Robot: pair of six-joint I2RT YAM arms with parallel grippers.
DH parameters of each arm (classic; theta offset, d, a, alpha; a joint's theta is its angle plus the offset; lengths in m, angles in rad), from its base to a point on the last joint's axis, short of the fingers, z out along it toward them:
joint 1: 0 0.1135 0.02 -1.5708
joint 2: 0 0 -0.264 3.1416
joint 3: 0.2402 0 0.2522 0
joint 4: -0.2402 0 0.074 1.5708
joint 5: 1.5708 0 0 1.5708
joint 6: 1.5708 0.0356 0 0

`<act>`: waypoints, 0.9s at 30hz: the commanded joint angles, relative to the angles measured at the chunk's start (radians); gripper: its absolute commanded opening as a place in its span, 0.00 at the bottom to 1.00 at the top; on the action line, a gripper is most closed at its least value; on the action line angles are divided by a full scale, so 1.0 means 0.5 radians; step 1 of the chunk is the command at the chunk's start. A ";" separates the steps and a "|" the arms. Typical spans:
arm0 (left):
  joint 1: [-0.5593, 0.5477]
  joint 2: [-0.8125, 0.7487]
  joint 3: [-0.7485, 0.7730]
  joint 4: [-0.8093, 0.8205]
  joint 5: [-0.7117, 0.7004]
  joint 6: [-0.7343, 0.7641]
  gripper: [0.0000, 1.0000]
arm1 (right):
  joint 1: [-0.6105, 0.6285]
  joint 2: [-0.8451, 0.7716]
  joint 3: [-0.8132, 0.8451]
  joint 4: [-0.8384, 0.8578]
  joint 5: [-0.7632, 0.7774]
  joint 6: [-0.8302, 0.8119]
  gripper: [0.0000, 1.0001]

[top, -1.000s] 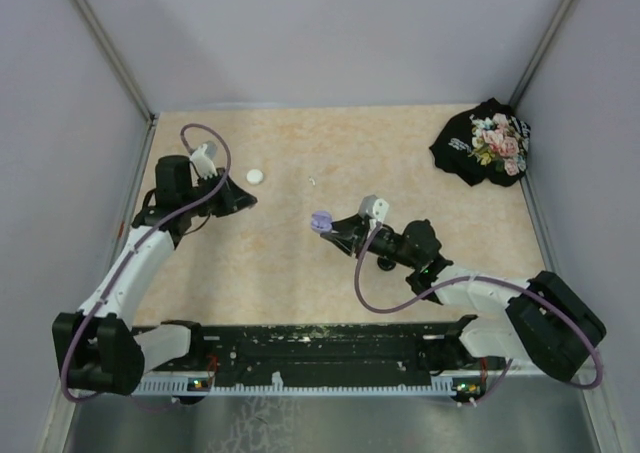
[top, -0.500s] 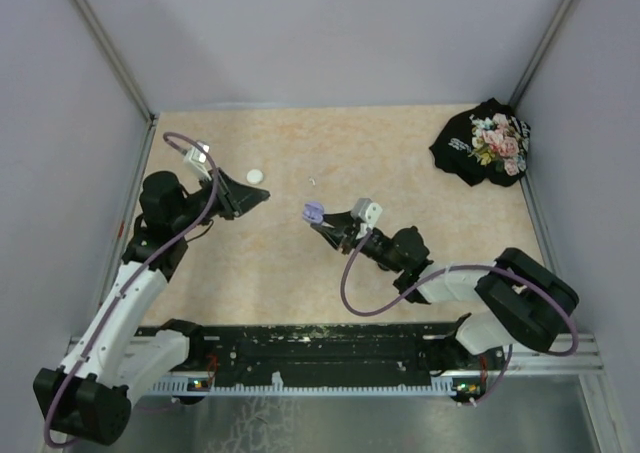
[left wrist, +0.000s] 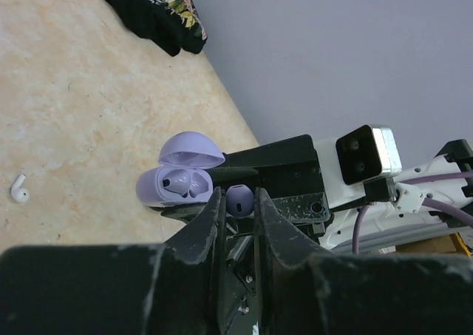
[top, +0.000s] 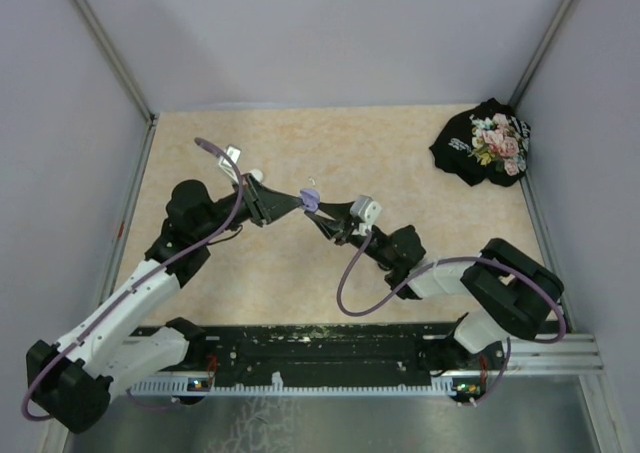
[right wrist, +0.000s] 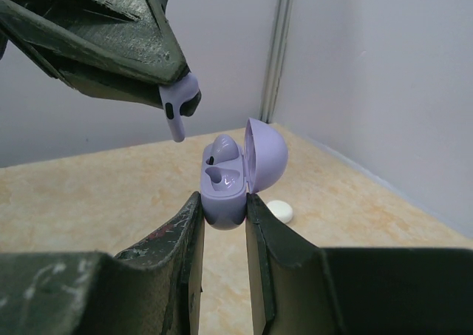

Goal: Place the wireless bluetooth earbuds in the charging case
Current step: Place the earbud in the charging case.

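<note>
Beige speckled counter [top: 250, 263] sits between plain grey walls; a black cloth [top: 482, 143] with flowers lies in the far right corner; the right fingers [right wrist: 188, 224] are clamped on the purple case [right wrist: 225, 183], held up off the counter with its lid open; the left fingers [left wrist: 209, 220] are pinched tight on 1 purple earbud [right wrist: 179, 102], just beside the open case and not touching it, stem pointing down; 1 white earbud [left wrist: 19, 189] lies loose on the counter; a white round case [right wrist: 279, 211] rests near the left arm.
</note>
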 commanded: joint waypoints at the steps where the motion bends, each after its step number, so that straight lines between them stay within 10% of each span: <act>1: -0.065 0.044 0.020 0.186 -0.106 -0.023 0.02 | 0.021 0.015 0.059 0.200 0.021 -0.045 0.00; 27: -0.161 0.118 0.032 0.206 -0.219 0.026 0.03 | 0.033 -0.044 0.040 0.155 0.002 -0.100 0.00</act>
